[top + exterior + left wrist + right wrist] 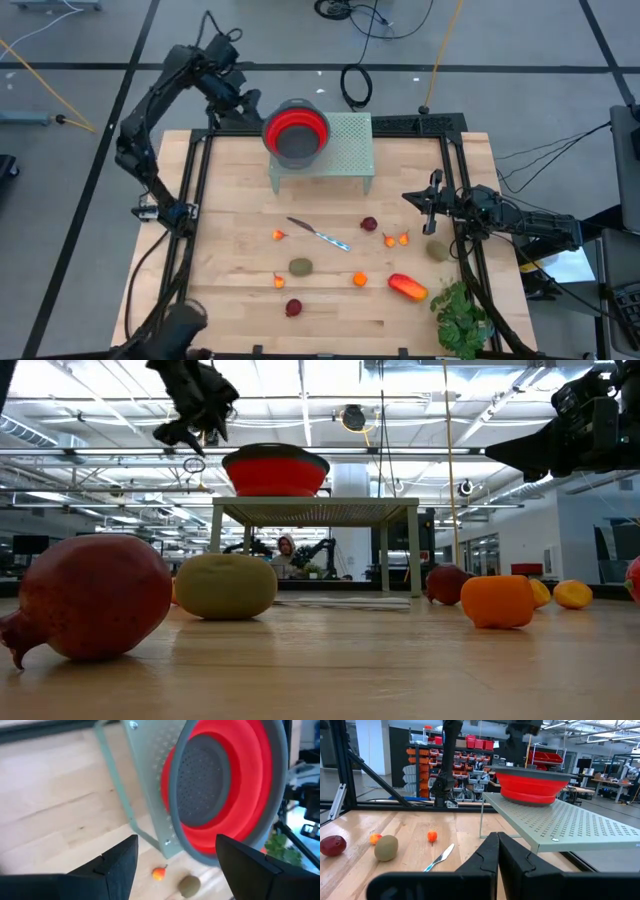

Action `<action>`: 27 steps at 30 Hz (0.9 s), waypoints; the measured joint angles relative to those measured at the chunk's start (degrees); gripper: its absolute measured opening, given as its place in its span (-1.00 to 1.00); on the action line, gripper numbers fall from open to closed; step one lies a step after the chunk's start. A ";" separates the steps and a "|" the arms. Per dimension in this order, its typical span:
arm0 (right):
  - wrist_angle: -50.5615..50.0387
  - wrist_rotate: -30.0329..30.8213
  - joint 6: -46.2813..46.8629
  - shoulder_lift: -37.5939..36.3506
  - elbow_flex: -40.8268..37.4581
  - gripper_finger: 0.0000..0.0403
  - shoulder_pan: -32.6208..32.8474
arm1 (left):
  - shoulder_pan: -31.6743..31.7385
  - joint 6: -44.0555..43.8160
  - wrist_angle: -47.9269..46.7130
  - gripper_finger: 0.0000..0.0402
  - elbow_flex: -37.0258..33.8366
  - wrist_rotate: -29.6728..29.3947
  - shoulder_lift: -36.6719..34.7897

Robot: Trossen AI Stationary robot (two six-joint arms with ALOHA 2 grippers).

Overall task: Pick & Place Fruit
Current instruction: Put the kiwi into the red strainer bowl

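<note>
The fruit lies scattered on the wooden table: dark red round pieces (369, 223) (293, 307), olive ovals (300, 266) (437, 250), tiny orange pieces (279, 235) (359, 279) (389, 240) and a longer red-orange piece (407, 287). A red bowl with a grey sieve floor (296, 130) stands on a pale green perforated rack (345, 150) at the far side. My left gripper (245, 105) (177, 865) hovers open and empty above the bowl's left rim. My right gripper (432, 200) (497, 850) rests shut at the table's right edge.
A thin silver knife (320, 234) lies mid-table among the fruit. A green leafy plant (462, 315) sits at the near right corner. A black frame (195, 190) runs along the table's sides. Bare wood lies at the left and near the front edge.
</note>
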 joint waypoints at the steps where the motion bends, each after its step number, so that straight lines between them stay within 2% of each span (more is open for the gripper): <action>1: 0.01 0.00 0.00 0.00 0.02 -1.00 -0.01 | -0.02 -0.05 -0.23 0.33 0.00 -0.88 -1.12; 7: 0.02 0.00 -0.02 0.00 0.02 -1.00 0.00 | -2.52 -5.17 -2.77 0.22 0.00 -9.43 -7.75; 16: 0.02 -0.02 0.00 0.00 0.00 -1.00 -0.01 | -11.77 -6.35 -3.38 -0.11 0.00 -16.11 -16.13; 20: 0.02 -0.02 0.17 0.00 0.00 -1.00 -0.01 | -16.92 -8.20 -3.36 -0.29 0.00 -21.13 -17.81; 27: 0.04 0.22 1.35 0.00 0.01 -1.00 0.00 | -23.28 -10.12 -3.23 -0.73 0.00 -23.47 -17.90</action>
